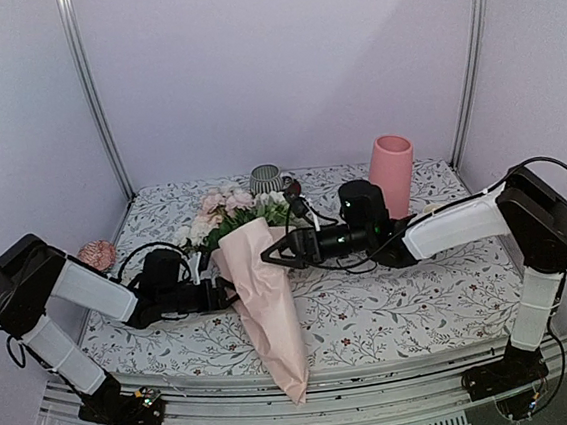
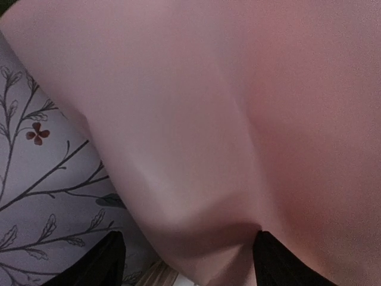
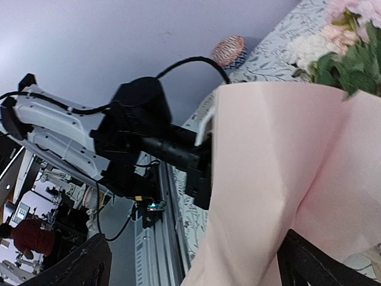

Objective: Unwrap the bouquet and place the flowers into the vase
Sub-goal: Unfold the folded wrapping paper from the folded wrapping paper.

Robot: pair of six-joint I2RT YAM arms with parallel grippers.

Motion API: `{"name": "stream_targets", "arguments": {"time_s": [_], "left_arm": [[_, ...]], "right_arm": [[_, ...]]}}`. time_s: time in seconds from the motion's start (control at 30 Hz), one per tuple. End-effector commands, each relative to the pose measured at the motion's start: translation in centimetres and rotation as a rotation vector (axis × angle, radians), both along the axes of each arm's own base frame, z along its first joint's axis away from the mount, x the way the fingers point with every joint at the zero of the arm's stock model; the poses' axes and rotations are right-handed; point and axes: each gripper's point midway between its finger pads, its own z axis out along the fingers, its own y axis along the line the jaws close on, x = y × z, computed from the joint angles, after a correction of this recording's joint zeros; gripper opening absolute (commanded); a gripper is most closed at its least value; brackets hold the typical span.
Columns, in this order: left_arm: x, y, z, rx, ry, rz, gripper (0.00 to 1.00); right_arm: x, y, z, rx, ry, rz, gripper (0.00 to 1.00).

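Note:
The bouquet lies on the floral tablecloth, its pale pink paper cone pointing toward the near edge and its tip past the front rail. The flowers, pink and white heads with green leaves, stick out of the far end; the right wrist view shows these flowers at the upper right. My left gripper is open against the cone's left side; paper fills its view and bulges between the fingers. My right gripper is open at the cone's right side, paper between its spread fingers. The pink vase stands upright at the back right.
A striped mug stands at the back behind the flowers. A round striped ball lies at the table's left edge, behind my left arm. The metal front rail runs along the near edge.

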Motion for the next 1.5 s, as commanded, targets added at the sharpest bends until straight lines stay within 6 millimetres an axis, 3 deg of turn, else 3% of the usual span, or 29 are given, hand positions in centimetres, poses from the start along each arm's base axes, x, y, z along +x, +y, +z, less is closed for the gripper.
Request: {"name": "stream_targets", "arguments": {"time_s": [0.0, 0.1, 0.2, 0.37, 0.5, 0.63, 0.93, 1.1, 1.33, 1.4, 1.47], "left_arm": [[1.3, -1.0, 0.6, -0.016, -0.039, 0.0, 0.76], [1.9, -1.3, 0.5, -0.02, -0.047, 0.001, 0.76], [2.5, -1.6, 0.3, -0.017, -0.059, 0.004, 0.75], [3.6, -1.8, 0.1, -0.006, -0.082, 0.018, 0.75], [5.0, -2.5, 0.0, -0.007, -0.099, 0.015, 0.75], [5.8, -2.9, 0.0, -0.021, -0.116, 0.019, 0.74], [8.1, -3.7, -0.7, -0.031, -0.135, 0.022, 0.71], [8.6, -3.1, 0.1, -0.037, -0.164, 0.031, 0.73], [7.5, -2.0, 2.8, -0.007, -0.206, 0.032, 0.92], [7.1, -1.4, 4.0, 0.004, -0.22, 0.044, 0.95], [6.7, -0.7, 5.1, 0.012, -0.235, 0.053, 0.95]], "right_arm": [[-2.6, -0.1, 8.7, 0.156, -0.152, 0.101, 0.99], [-2.7, -0.9, 10.2, 0.149, -0.188, 0.072, 0.99], [-1.5, -2.0, 9.8, 0.082, -0.226, -0.025, 0.99], [2.4, -5.7, 5.6, -0.111, -0.179, -0.259, 0.99], [4.4, -10.4, 1.3, -0.216, -0.077, -0.431, 0.99], [4.7, -14.2, -2.3, -0.312, -0.004, -0.538, 0.99], [3.0, -17.5, -7.9, -0.438, 0.112, -0.585, 0.99], [2.3, -17.1, -9.6, -0.402, 0.178, -0.508, 0.99], [1.7, -15.4, -12.9, -0.402, 0.276, -0.422, 0.99], [1.4, -14.6, -12.8, -0.354, 0.283, -0.381, 0.99], [0.6, -13.3, -11.3, -0.262, 0.271, -0.297, 1.0]]}}
